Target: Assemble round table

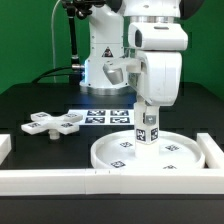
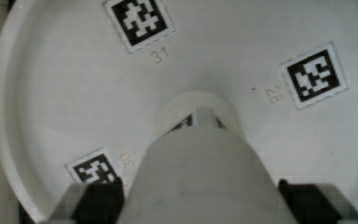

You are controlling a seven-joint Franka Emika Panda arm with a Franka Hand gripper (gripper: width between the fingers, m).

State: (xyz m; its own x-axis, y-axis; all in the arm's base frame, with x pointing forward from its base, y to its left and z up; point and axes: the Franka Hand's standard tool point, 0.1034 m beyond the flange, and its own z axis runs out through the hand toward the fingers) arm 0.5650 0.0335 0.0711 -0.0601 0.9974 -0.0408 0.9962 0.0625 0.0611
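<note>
Round table's short cylinder leg point(image 1: 147, 133) stands upright, white and tagged, over the centre of the rimmed disc point(image 1: 110, 158), with the gripper point(image 1: 148, 112) clamped on its upper part. Cross-shaped base point(image 1: 55, 123) lies apart at ten o'clock on the black surface point(image 1: 30, 105). Marker board point(image 1: 108, 116) sits at twelve, and white rails point(image 1: 60, 180) hem six and three.

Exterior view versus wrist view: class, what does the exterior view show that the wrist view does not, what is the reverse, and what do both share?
Exterior view only: the cross-shaped base, the marker board, the white rails along the table's edge, and the arm itself. Wrist view only: a close look down the leg at the square tags on the disc, with dark fingers either side of the leg. Both: the leg upright over the disc, held by the gripper.
</note>
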